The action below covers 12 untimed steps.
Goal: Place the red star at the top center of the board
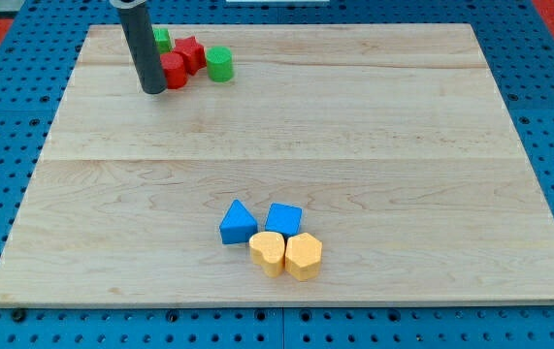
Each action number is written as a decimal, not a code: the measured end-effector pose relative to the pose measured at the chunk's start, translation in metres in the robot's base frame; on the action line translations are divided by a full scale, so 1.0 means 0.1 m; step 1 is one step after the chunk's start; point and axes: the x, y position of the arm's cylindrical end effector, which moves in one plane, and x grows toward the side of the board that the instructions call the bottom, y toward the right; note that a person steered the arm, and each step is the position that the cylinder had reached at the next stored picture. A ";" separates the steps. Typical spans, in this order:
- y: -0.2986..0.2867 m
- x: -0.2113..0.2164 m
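Up at the desk's (286, 126) top-left corner, my tip (154, 90) rests touching a red block (173, 71); this tool is a bare rod, grasping nothing. Just right, the red star (190, 53) lies flat, glossy, points blunt, beside the green cylinder (219, 64).

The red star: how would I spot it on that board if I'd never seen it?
Look to the wooden board's top-left corner, where a dark rod comes down, my tip at its end. To the tip's right sits a cluster of red and green blocks. The red star is the pointed one, between a plain red block and a green cylinder.
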 end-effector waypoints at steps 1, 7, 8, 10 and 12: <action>0.00 0.01; 0.43 1.73; 0.43 1.73; 0.43 1.83; 0.41 1.84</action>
